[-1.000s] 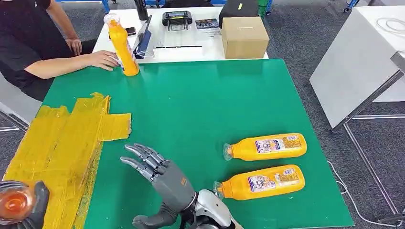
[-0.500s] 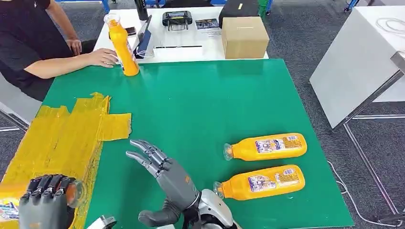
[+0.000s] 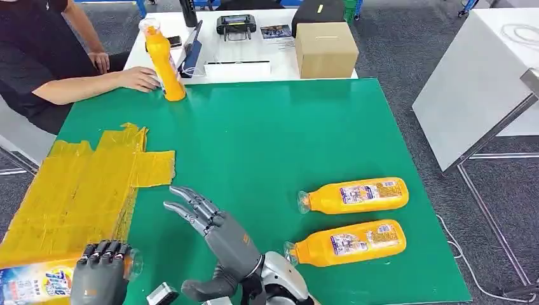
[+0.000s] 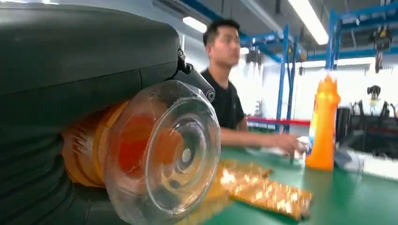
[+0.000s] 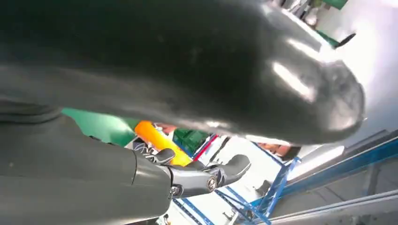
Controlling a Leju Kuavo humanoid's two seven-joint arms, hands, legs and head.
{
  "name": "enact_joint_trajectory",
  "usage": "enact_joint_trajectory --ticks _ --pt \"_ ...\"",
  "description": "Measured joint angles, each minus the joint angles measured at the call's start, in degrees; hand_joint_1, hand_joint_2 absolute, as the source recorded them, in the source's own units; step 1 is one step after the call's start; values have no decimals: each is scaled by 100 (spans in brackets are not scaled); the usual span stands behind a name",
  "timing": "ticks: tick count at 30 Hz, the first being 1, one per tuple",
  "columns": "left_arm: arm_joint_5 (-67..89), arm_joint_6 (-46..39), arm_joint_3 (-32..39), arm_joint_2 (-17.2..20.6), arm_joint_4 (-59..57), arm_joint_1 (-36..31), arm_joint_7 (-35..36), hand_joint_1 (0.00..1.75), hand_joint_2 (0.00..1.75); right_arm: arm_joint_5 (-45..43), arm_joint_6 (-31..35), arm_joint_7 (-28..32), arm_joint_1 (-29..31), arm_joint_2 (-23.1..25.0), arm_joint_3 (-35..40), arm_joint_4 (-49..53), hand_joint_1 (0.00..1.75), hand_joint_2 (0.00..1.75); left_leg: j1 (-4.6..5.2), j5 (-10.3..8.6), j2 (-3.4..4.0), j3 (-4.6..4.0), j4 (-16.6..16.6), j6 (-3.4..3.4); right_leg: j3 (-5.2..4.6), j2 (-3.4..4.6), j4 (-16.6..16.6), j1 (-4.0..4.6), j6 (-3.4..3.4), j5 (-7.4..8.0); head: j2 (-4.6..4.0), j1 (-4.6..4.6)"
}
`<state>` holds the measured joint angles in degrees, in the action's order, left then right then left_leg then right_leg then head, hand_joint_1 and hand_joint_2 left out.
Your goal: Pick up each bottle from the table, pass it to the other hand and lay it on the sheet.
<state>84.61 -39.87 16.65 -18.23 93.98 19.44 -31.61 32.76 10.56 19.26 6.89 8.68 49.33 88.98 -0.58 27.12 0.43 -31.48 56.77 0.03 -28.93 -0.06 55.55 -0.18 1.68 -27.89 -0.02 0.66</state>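
The left hand (image 3: 98,279) grips an orange bottle (image 3: 38,284) over the near end of the yellow sheet (image 3: 76,190). The right hand (image 3: 213,241) hovers just beside the sheet, fingers spread and empty. Two more orange bottles (image 3: 353,196) lie further right of the sheet.

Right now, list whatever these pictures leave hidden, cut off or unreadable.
1. Held bottle: head view, its base end is cut off by the picture's edge; the left hand covers its neck. Whether it touches the yellow sheet: cannot tell.
2. Right hand palm: faces away in the head view.
3. Lying bottles' labels: too small to read.
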Motion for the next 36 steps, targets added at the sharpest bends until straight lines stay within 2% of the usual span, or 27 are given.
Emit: enact_joint_trajectory --ticks 7,20,28,29,30,36 --pt "-323 -2 -129 37 -486 -112 -306 175 175 -7 18 -26 48 0 57 0 0 0 1 0 0 -2 0 0 -2 0 0 -1 0 0 0 2" --pt "-789 -37 -879 363 -1575 -550 46 175 175 26 37 -63 162 0 146 -15 0 0 1 0 -3 0 0 0 3 -2 0 -1 0 0 0 2" --pt "-809 -57 -1058 511 -1859 -662 98 175 175 28 37 -70 186 0 153 -17 0 0 1 0 -5 1 0 0 4 -3 0 -1 0 0 0 2" --pt "-844 -35 -1080 529 -1884 -673 138 86 175 28 37 -74 189 0 157 -18 0 0 1 -1 -5 2 0 0 5 -3 0 -2 0 0 0 2" --pt "-905 9 -1110 555 -1917 -690 182 0 0 31 37 -83 193 0 168 -17 0 0 1 -1 -5 4 0 0 7 -3 0 -2 0 0 0 2" --pt "-1209 914 -1237 783 -2203 -885 446 0 0 52 -15 -133 206 0 184 -24 0 0 1 -2 -27 18 -2 -2 26 -22 0 -1 -1 -1 0 5"
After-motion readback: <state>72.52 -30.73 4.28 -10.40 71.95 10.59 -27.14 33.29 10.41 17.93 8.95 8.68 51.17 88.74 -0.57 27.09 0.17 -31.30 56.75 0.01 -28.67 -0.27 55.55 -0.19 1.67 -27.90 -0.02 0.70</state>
